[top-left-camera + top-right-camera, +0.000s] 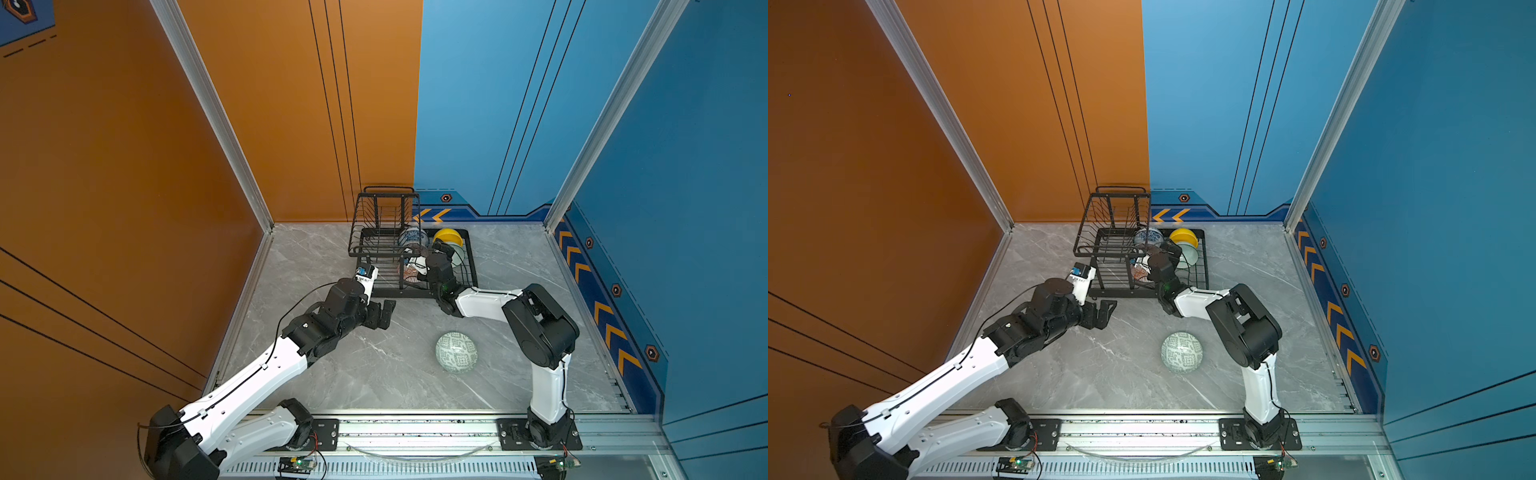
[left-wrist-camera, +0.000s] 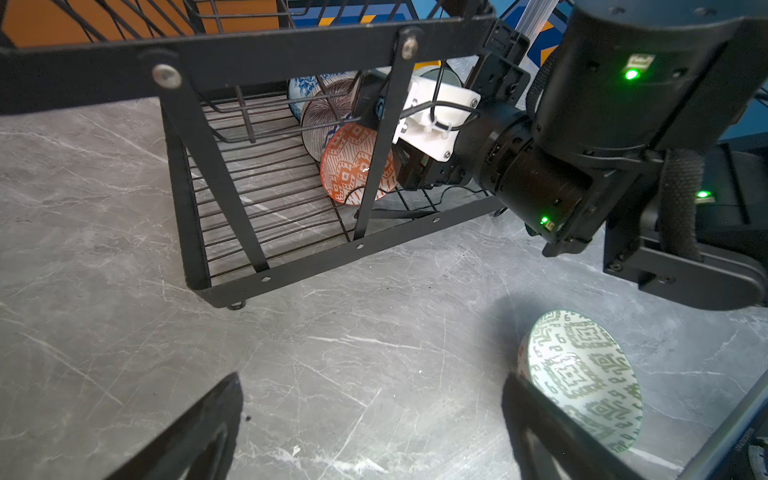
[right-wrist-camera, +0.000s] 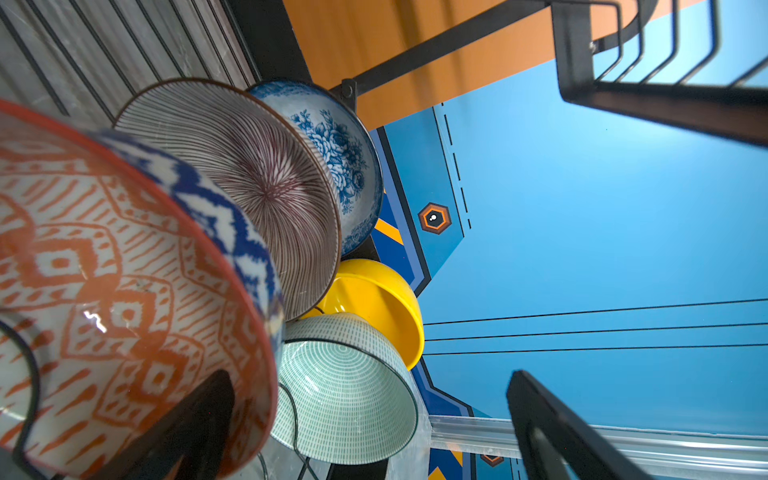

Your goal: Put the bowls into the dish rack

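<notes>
A grey stone-look table [image 1: 374, 382] is seen in both top views. It is closed in by an orange wall [image 1: 124, 166] on the left and across half the back. A blue wall [image 1: 685, 208] is seen on the right and across the other half. A metal rail [image 1: 415, 432] is fixed along the front edge.

The dish rack [image 1: 407, 294] is set at the middle of the back edge. The green-white bowl [image 1: 456, 351] is seen on the bare table, well apart from the rack, nearer the front edge.

The left gripper [image 1: 383, 313] is held just in front of the rack. It is spread wide and nothing is held in it. The right gripper [image 3: 370, 374] is set inside the low part of the rack.

In the top views most bowls in the rack are hidden by the right arm [image 1: 540, 324]. Only the blue flower bowl [image 1: 411, 239] and the yellow bowl [image 1: 446, 237] are seen well. In the right wrist view five bowls are shown standing on edge: those two, the orange-white bowl [image 3: 104, 291], the striped bowl [image 3: 257, 187] and the mint bowl [image 3: 345, 407]. There the right gripper's fingers [image 3: 552, 424] are seen far apart, with nothing gripped. One of them is seen in front of the orange-white bowl; whether it is touched cannot be told. The green-white bowl is shown by the left wrist view and both top views.
</notes>
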